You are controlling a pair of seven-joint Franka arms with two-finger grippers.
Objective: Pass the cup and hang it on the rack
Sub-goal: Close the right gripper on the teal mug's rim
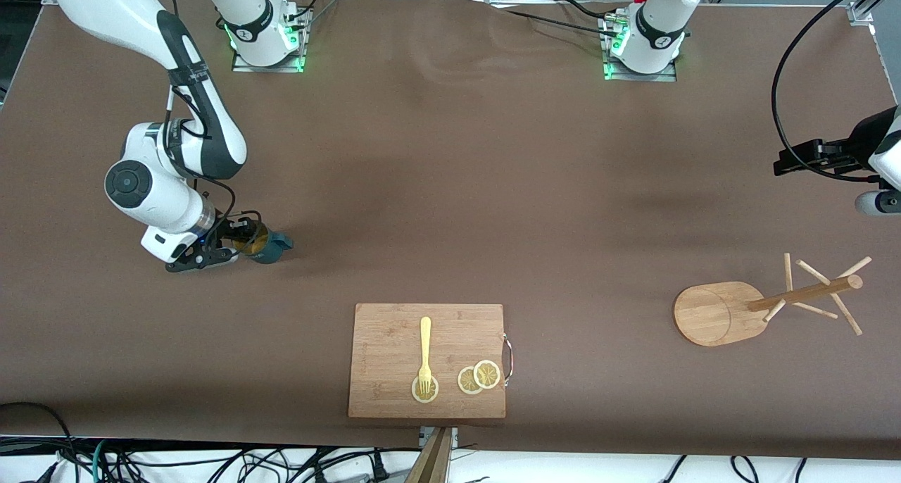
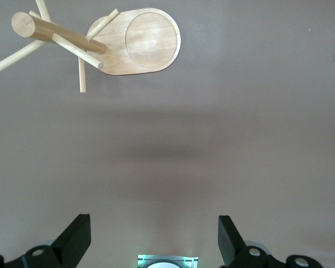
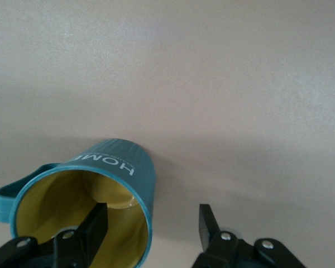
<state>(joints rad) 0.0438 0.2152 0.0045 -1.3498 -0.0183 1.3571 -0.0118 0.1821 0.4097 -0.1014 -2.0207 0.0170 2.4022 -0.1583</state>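
Teal cup (image 1: 268, 244) straddled by spread right end effector (image 1: 227, 249), one rack (image 1: 767, 304), left end effector (image 2: 154, 240) spread.

Rack (image 2: 135, 43) on brown table (image 2: 212, 139), left gripper (image 2: 154, 237) fingers spread above

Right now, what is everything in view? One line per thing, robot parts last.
cup: 1, teal with yellow inside, on the table toward the right arm's end.
rack: 1, light wood, toward the left arm's end.
cutting board: 1, wooden, metal handle, nearest the front camera.
fork: 1, pale yellow, on the board.
lemon slices: 3, yellow, on the board, one under the fork's tines.
table: 1, brown.
right gripper: open, one finger inside the cup, one outside its wall.
left gripper: open, waiting over bare table near the rack.
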